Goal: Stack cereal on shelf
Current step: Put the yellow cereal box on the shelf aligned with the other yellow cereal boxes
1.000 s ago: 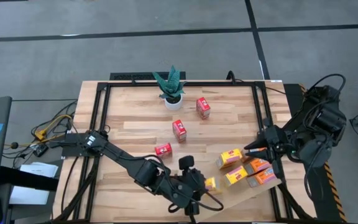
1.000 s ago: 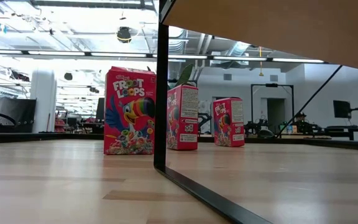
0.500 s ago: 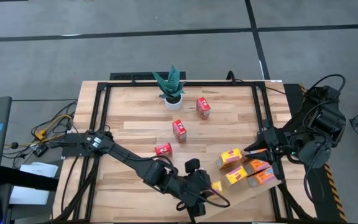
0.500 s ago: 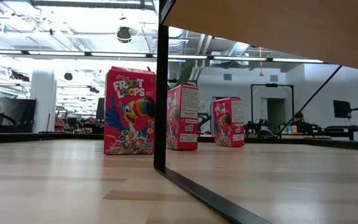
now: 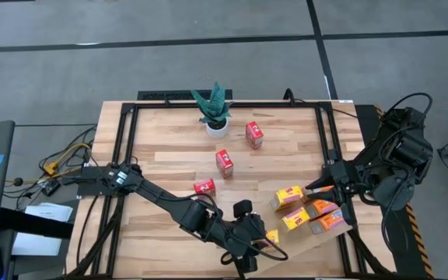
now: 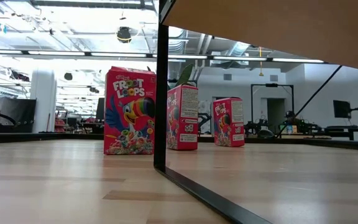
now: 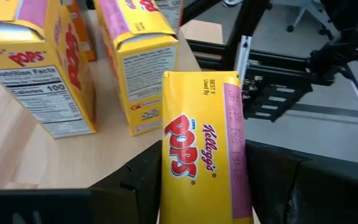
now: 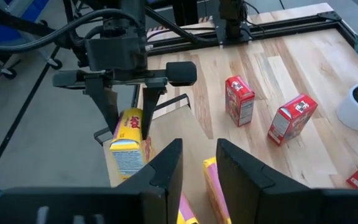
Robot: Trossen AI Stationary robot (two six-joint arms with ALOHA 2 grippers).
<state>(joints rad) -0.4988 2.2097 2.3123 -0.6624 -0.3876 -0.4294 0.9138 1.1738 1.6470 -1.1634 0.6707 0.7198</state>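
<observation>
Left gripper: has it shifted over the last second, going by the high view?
Yes. The left gripper, shut on a yellow Corn Pops box, has moved toward the right-hand cereal cluster, away from the red box.

Glossy printed cardboard cereal boxes [image 5: 224, 163] on a smooth pale planked wooden tabletop [image 5: 177, 155]

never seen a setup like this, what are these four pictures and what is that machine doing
Two dark robot arms work at a wooden table. One picture looks straight down, one looks level across the tabletop, and two come from cameras on the arms' wrists. The left gripper holds a yellow Corn Pops box at the table's near edge, over a pale wooden shelf board. The right gripper hovers by yellow and orange cereal boxes on that board, its fingers apart and holding nothing. Three red Froot Loops boxes and a potted plant stand farther back.
</observation>
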